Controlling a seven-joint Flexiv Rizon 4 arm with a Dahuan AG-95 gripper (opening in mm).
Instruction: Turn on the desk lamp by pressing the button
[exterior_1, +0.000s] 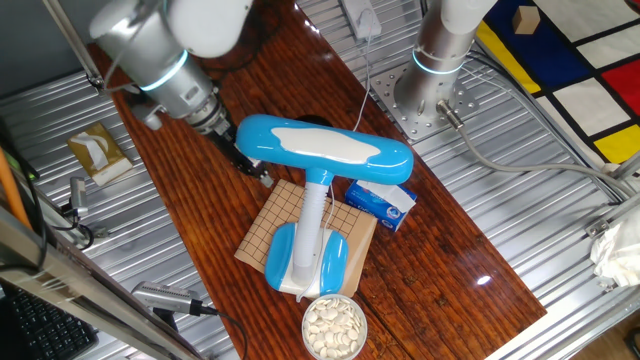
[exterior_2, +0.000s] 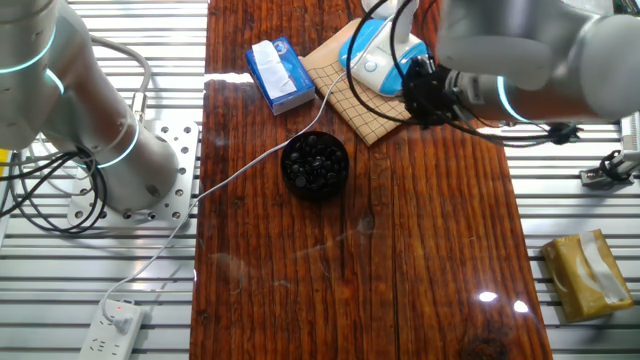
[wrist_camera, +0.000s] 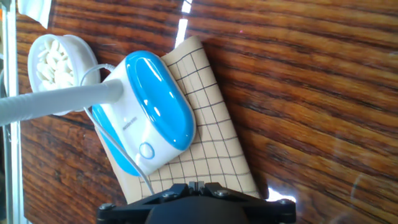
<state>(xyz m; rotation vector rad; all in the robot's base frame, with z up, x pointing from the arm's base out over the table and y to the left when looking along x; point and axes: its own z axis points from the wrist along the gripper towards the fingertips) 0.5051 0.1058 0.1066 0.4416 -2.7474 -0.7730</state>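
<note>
Gripper (exterior_1: 262, 172): left of lamp head, above grid board (exterior_1: 275, 215); fingers closed
Desk lamp (exterior_1: 322, 150): table centre, base on grid board
Button (wrist_camera: 147, 150): not yet contacted
Remaining: descend, press button

One fixed view: high, angled down along the desk (exterior_1: 470, 250). Other fixed view: steep overhead from the opposite end. Hand view: close, looking down. All three share the desk lamp (exterior_1: 320, 190) base.
</note>
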